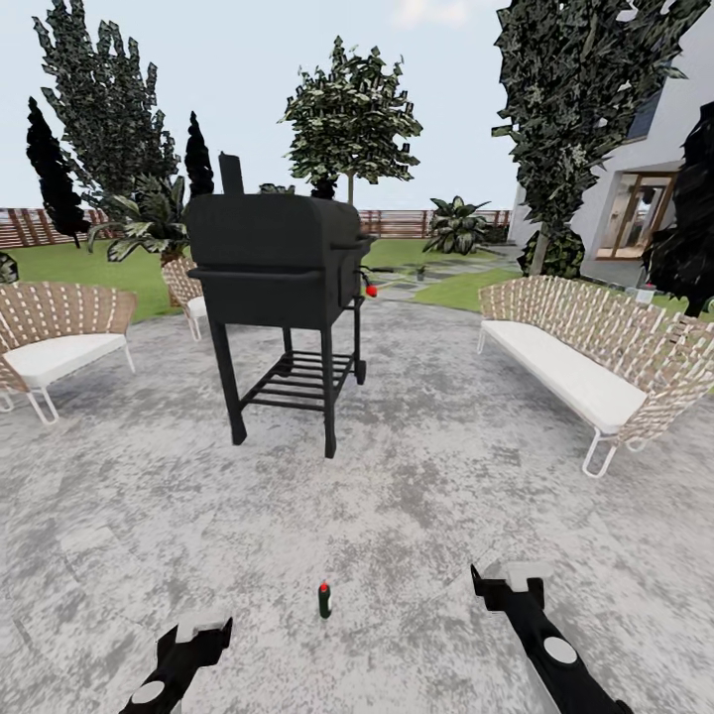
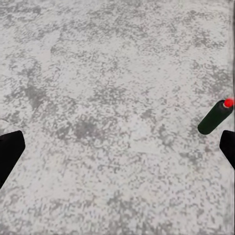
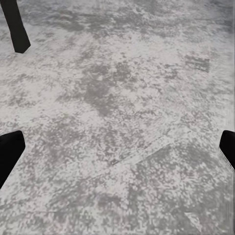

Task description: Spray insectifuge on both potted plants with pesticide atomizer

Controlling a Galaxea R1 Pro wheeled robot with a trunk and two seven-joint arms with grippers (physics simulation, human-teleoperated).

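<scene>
The pesticide atomizer [image 1: 324,600] is a slim dark green bottle with a red top. It stands upright on the grey paved patio [image 1: 416,496], between my two arms and slightly ahead of them. My left gripper [image 1: 203,627] is open above the paving, with the atomizer [image 2: 214,117] off to one side, beyond one fingertip. My right gripper [image 1: 508,579] is also open, over bare paving [image 3: 122,122]. Far off on the stepping-stone path stands a tiny green plant [image 1: 420,270], too small to make out.
A black barbecue grill [image 1: 283,288] on legs stands ahead at the patio's middle. A wicker sofa [image 1: 595,367] lines the right side, and wicker chairs [image 1: 55,342] the left. Lawn, a slat fence [image 1: 30,226] and trees lie beyond. A black bar [image 3: 14,27] crosses one corner of the right wrist view.
</scene>
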